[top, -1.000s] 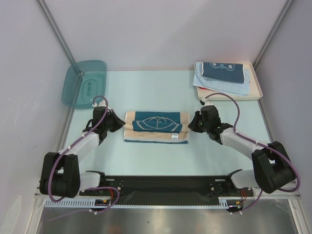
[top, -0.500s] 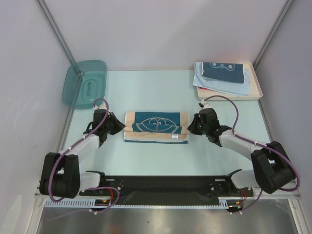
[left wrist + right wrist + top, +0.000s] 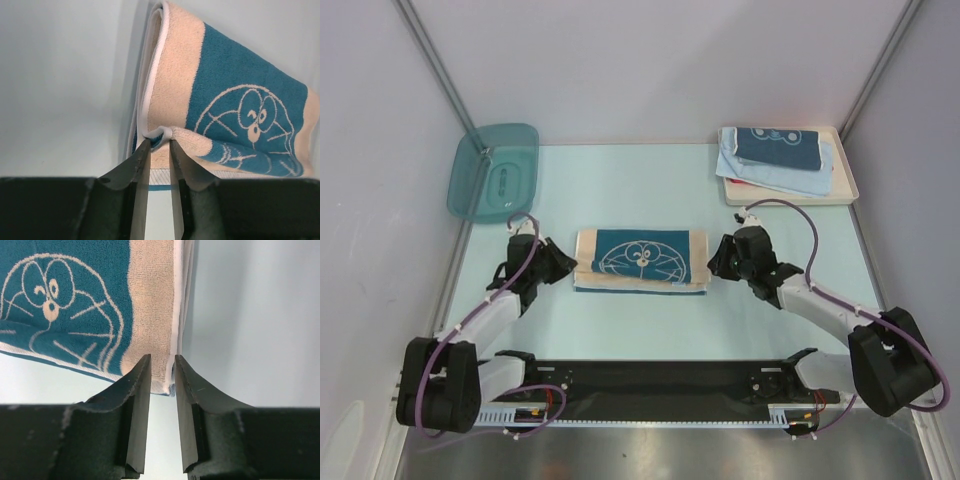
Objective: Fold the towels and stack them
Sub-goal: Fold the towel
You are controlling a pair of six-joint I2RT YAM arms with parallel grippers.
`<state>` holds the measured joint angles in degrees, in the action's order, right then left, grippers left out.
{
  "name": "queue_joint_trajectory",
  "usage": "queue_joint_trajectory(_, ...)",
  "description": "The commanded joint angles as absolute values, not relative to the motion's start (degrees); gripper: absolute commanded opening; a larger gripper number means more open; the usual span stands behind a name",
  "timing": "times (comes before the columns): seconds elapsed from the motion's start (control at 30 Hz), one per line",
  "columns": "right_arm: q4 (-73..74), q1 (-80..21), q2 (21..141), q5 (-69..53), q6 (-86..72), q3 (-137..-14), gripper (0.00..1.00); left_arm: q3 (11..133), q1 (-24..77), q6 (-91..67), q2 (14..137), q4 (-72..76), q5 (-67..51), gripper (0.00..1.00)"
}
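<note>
On my screen the beige towel [image 3: 640, 260] lies folded into a thick oblong at the middle of the desk [image 3: 640, 190]. It has a teal panel with a cream line-drawn cartoon cat face on top and white hems stacked at both short ends. That makes one towel here and three more stacked at one o'clock: a dark-blue towel [image 3: 777, 148] on a light-blue towel [image 3: 790, 180], with a red towel [image 3: 738, 183] peeking out beneath, all on one cream tray [image 3: 847, 190]. One translucent blue bin [image 3: 492, 170] sits at eleven o'clock. The left gripper [image 3: 160, 145] is at the towel's nine o'clock end, jaws slightly parted with a puckered bit of hem at their tips. The right gripper [image 3: 162, 360] is at three o'clock, jaws released astride the hem.
</note>
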<state>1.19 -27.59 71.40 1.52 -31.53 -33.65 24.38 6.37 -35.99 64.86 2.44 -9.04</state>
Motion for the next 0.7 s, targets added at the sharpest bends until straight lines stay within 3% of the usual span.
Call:
queue_joint_trajectory(0.0, 3.25, -27.86, 67.94, 3.87, -31.90, -33.49, 0.31, 23.82, 6.15, -36.03, 60.30, 3.08, -9.84, 0.27)
queue_joint_trajectory(0.33, 6.77, -28.04, 65.65, 4.31, -31.90, -36.38, 0.36, 28.12, 6.59, -36.39, 50.71, -4.13, -8.52, 0.30)
queue_joint_trajectory(0.67, 4.92, -33.74, 73.91, 6.93, -34.19, -38.59, 0.34, 28.22, 13.53, -36.74, 64.67, 2.78, -8.62, 0.26)
